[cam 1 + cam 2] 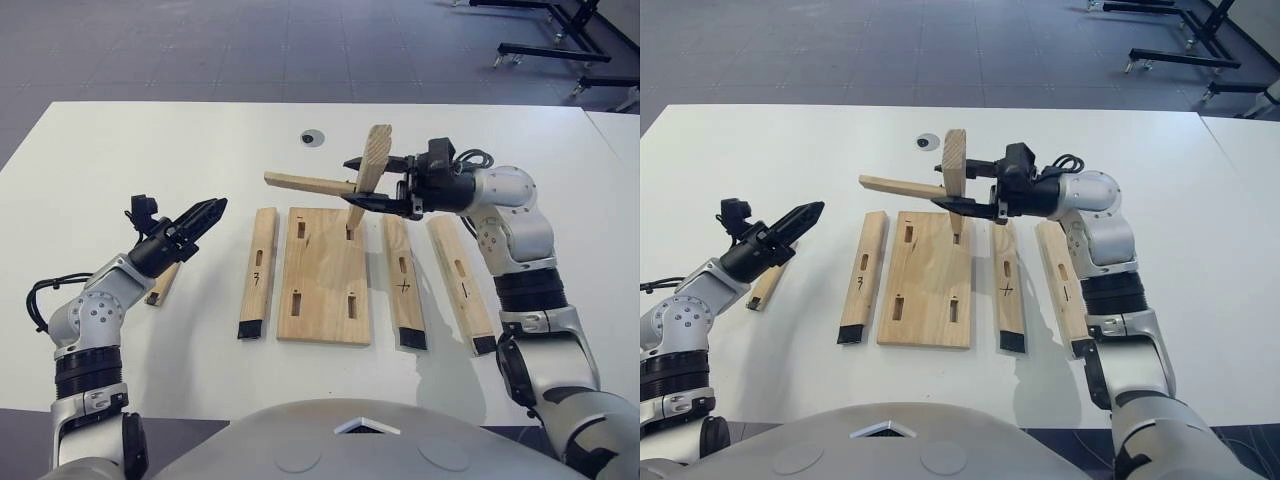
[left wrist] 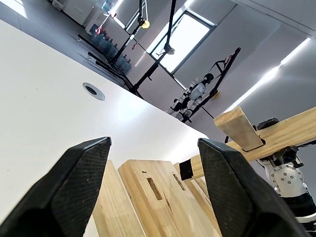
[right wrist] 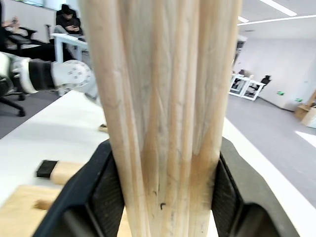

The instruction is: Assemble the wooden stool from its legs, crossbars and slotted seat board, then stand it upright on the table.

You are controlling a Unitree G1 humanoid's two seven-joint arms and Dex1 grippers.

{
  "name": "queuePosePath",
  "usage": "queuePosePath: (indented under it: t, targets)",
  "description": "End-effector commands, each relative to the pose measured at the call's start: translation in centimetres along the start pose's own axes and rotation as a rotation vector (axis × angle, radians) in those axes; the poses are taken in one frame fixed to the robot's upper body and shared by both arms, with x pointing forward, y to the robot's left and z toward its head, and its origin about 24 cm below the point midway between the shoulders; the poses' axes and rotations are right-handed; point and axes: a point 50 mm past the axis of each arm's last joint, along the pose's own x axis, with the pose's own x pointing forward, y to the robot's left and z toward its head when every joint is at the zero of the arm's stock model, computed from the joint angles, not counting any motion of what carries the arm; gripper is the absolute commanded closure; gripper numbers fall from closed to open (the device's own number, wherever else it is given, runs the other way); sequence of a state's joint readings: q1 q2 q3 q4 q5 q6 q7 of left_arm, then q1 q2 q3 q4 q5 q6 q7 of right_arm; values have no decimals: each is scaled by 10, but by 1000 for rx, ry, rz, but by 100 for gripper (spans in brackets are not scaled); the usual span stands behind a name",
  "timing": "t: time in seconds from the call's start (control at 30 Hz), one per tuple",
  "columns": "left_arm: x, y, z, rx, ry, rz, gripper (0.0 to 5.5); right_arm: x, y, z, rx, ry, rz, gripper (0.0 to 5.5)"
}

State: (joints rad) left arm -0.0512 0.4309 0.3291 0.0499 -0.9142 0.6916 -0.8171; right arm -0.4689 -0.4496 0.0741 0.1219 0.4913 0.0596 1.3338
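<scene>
Right gripper (image 1: 363,185) closed across a pale wooden leg (image 1: 376,148), with its black textured pads (image 3: 106,197) pressed against opposite faces of the straight-grained wood. The held leg is tilted: its lower end meets the seat board (image 1: 322,272) at one of the far slots, and its upper end leans toward the robot's right. Whether the tip is seated in the slot cannot be told. A crossbar (image 1: 300,183), a slim squared strip, passes through the leg and projects roughly level toward the robot's left, above the board's far edge. The seat board is a flat rectangular plank with four small rectangular slots, lying on the white table (image 1: 120,170). One flat leg (image 1: 257,270) lies just beside its left edge. Two further legs (image 1: 403,280) (image 1: 458,280) lie side by side to its right. Each of the three is slotted and dark at its near end. A short wooden piece (image 1: 160,285) lies partly hidden by the left forearm. The right arm is bent at the elbow and reaches in from the right with the wrist nearly horizontal. The left gripper (image 1: 212,210) hovers above the table, left of the flat leg and pointing toward the board; its dark, finely ribbed fingers (image 2: 81,182) are spread with nothing between them. A round grommet (image 1: 313,137) sits in the tabletop beyond the board.
</scene>
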Motion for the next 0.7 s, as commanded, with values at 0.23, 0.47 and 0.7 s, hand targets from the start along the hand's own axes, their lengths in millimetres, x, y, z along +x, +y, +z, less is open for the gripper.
queuePosePath:
  t: [0.23, 0.47, 0.7]
  targets:
    - [-1, 3, -6, 3, -5, 24, 229, -10, -6, 1, 24, -79, 39, 345]
    - [2, 1, -4, 16, -11, -6, 229, -12, -6, -7, 27, -75, 59, 345]
    - [7, -2, -11, 2, -11, -28, 229, -14, -18, -10, -6, -70, 23, 345]
